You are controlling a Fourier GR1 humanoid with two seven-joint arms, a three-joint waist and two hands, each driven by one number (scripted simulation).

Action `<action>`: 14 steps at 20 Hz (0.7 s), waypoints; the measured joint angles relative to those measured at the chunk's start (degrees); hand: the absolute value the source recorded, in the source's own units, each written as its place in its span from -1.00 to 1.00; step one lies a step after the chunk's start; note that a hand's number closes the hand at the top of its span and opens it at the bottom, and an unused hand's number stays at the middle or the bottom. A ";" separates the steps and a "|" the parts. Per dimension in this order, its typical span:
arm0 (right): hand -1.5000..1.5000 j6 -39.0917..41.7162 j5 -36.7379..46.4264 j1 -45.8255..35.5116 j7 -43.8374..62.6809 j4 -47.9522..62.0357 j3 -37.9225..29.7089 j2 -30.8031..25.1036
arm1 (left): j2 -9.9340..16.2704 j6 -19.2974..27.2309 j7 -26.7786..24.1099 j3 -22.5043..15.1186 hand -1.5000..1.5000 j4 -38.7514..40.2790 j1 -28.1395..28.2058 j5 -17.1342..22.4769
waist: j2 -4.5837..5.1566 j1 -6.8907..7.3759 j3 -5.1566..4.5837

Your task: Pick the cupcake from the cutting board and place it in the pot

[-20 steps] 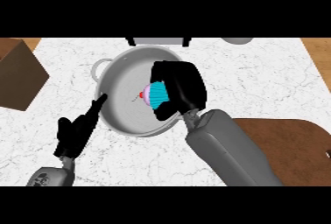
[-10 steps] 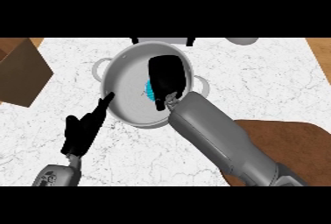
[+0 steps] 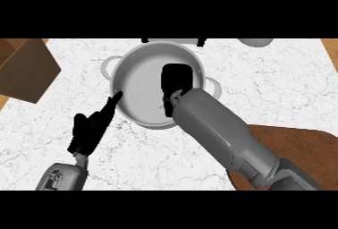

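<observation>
over the pot at the counter's far edge, the right hand reaches in.

near the counter's far edge stands the grey pot, its two side handles pointing toward the left and right edges. the right hand is down inside the pot, seen from the back; whether its fingers are curled or straight cannot be told, nor what they have hold of. the cupcake is hidden, so its place, direction and long axis cannot be told. the left hand rests open by the pot's near-left rim, fingers straight, holding nothing. the brown cutting board lies at the counter's near-right corner.
</observation>
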 measured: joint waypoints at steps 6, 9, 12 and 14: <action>-1.00 -16.31 -5.32 0.01 -6.26 -3.95 -2.07 0.01 | -0.03 -0.68 -0.22 0.03 0.00 0.31 0.20 0.20 | 0.24 0.39 0.01; -1.00 -26.05 -7.96 0.38 -9.28 -6.79 -4.51 0.01 | -0.06 -0.87 -0.72 0.06 0.00 0.32 0.66 0.28 | 0.19 0.10 0.04; -1.00 -35.70 -9.86 0.65 -11.37 -8.42 -6.61 0.01 | 0.39 -1.28 -0.79 0.60 0.00 0.18 1.23 0.70 | 0.01 -0.46 0.04; -1.00 -41.63 -10.78 0.62 -12.56 -8.45 -7.80 0.01 | 0.24 -0.84 -0.57 0.51 0.00 -0.14 1.59 0.34 | -0.12 -0.93 0.07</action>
